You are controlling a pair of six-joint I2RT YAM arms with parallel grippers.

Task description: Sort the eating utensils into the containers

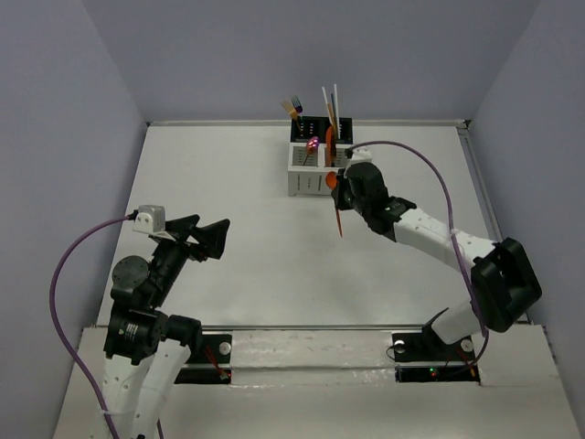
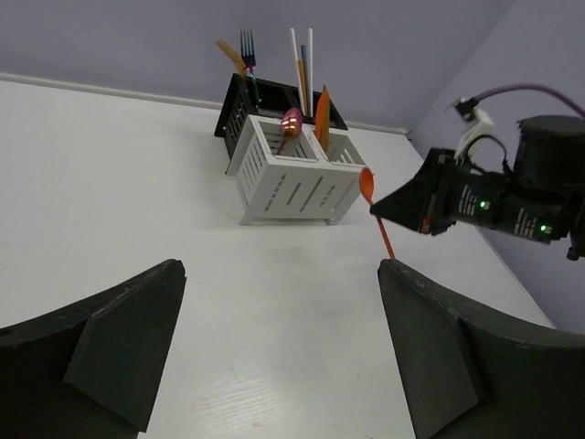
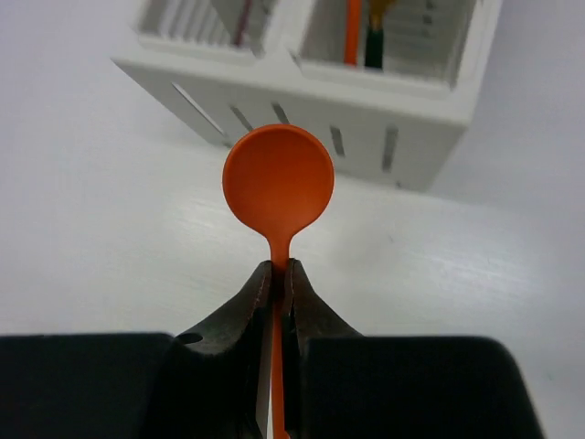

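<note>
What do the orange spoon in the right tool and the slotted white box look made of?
The orange spoon: likely plastic, smooth, matte; uniform saturated colour, thin flat bowl, no metallic glint. The white box: probably moulded plastic, possibly painted metal, satin finish; even white walls with clean-edged slots, so the look leaves it open.

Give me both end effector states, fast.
Left end effector: open, holding nothing.
Right end effector: closed, holding the orange spoon by its handle.

Right wrist view: the handle of the thin orange round-bowled spoon (image 3: 278, 178) is pinched between the right fingertips and stays visible between the jaws. The white slotted caddy (image 3: 366, 96) is cut off by the top edge, its contents blurred.
</note>
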